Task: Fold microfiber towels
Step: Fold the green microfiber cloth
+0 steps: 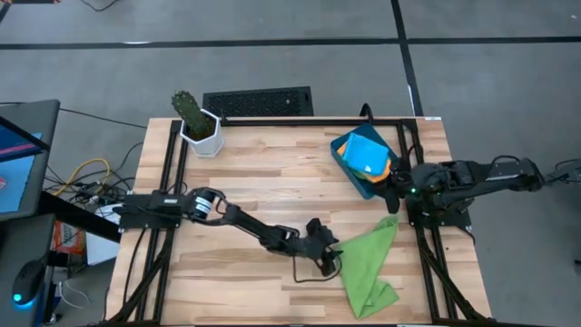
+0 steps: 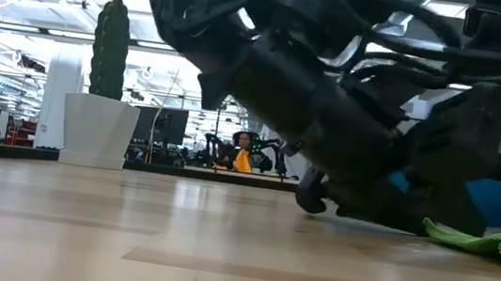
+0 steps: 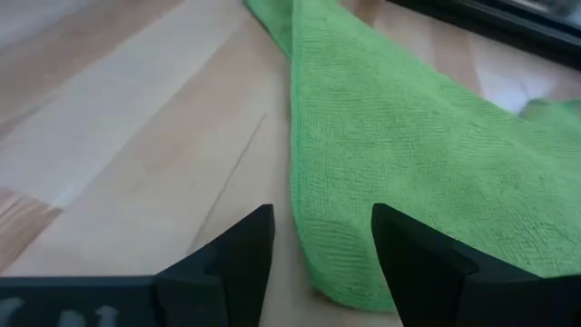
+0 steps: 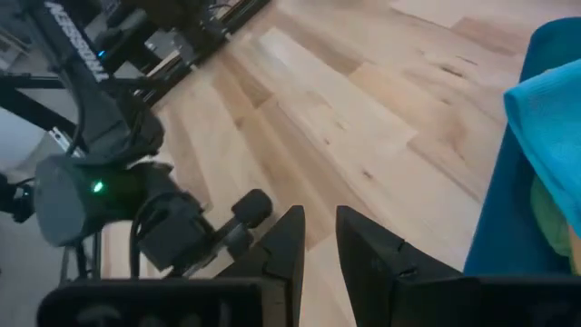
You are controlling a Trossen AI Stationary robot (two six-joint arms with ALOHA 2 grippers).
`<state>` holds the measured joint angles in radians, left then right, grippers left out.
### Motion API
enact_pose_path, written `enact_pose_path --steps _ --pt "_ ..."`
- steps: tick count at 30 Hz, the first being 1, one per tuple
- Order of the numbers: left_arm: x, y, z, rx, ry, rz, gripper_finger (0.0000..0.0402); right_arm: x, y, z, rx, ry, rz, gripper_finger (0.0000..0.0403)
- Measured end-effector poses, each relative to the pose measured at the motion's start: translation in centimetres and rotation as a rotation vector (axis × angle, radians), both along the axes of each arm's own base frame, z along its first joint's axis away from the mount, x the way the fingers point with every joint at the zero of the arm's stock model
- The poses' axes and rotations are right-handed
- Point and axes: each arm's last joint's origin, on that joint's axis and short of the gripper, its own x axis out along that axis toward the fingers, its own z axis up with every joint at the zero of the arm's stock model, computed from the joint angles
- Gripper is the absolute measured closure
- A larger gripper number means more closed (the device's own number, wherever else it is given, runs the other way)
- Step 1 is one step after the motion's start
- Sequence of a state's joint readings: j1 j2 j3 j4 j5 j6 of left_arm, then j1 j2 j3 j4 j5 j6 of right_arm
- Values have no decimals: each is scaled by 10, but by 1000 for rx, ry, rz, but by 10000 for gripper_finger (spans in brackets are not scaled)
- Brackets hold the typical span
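Left claw open over nubby, rumpled lime-green towel, wooden table.

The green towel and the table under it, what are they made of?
The green towel looks like soft microfiber cloth: its surface is fuzzy, with tiny loops, and it droops into folds. The table looks like pale wood with a smooth finish: you can see planks and grain lines.

Wooden table: green towel, tray, cactus pot.
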<state>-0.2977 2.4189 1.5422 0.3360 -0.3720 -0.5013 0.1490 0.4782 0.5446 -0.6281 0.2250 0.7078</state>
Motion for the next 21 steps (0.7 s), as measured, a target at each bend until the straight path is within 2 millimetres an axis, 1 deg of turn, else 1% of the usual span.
enact_pose_path --steps 3,5,7,11,12,13,17,19,21 --pt "-1 2 -2 5 41 19 222 0 2 0 -10 -2 10 312" --pt "-1 3 -2 -5 56 -12 241 0 3 0 -15 -3 16 312" --pt "-1 1 -2 9 65 -32 273 -1 5 0 -23 -4 17 312" --pt "-2 -7 -1 77 87 -60 366 -1 6 0 -31 -6 23 312" --pt "-2 -9 -1 85 87 -63 383 -1 6 0 -34 -7 22 312" --pt "-3 -11 -2 91 86 -60 390 -1 7 0 -34 -8 25 312" --pt "-2 -15 1 79 92 -63 398 -1 9 1 -26 -18 37 312" --pt "-4 -21 10 80 129 -88 399 -1 10 1 -13 -16 40 312" --pt "-10 -31 25 101 181 -134 400 -2 11 0 -15 -5 51 312"
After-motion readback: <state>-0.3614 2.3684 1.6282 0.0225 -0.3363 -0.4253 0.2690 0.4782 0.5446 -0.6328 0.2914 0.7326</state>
